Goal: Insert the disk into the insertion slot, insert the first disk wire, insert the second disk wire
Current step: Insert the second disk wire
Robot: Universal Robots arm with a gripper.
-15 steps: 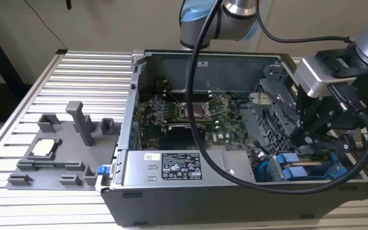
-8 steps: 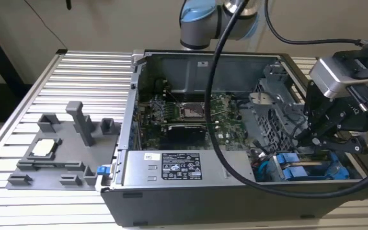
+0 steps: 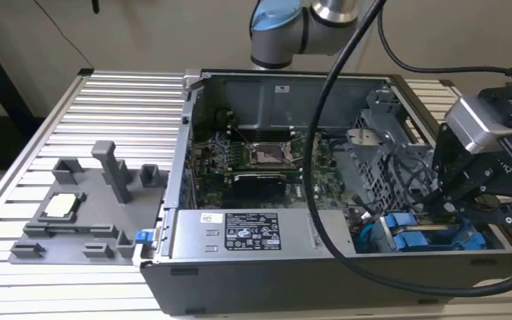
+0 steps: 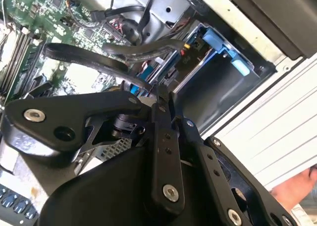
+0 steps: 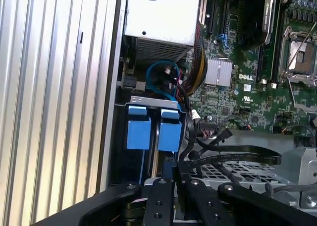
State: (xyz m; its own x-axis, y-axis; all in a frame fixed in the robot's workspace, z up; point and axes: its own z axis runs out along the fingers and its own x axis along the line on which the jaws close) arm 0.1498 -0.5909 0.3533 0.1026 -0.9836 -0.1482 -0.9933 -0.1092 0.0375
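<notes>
My black gripper (image 3: 440,208) hangs over the drive cage at the exterior view's right end of the open computer case. In both wrist views its fingers (image 5: 161,196) are drawn close together on a black flat wire (image 5: 237,154) that loops away over the perforated cage top. In the second wrist view the gripper (image 4: 162,94) meets that wire (image 4: 89,60) just beside the bay. Two blue carrier fronts (image 5: 138,127) (image 5: 170,129) sit side by side in the insertion slot (image 3: 416,237). The disk's metal body is hidden behind them.
A grey labelled power-supply box (image 3: 247,233) fills the case's near side, and the green motherboard (image 3: 265,160) lies behind it. A grey fixture tray (image 3: 78,207) with small parts stands on the slatted table at the exterior view's left. A person's fingertips (image 4: 297,186) show by the case edge.
</notes>
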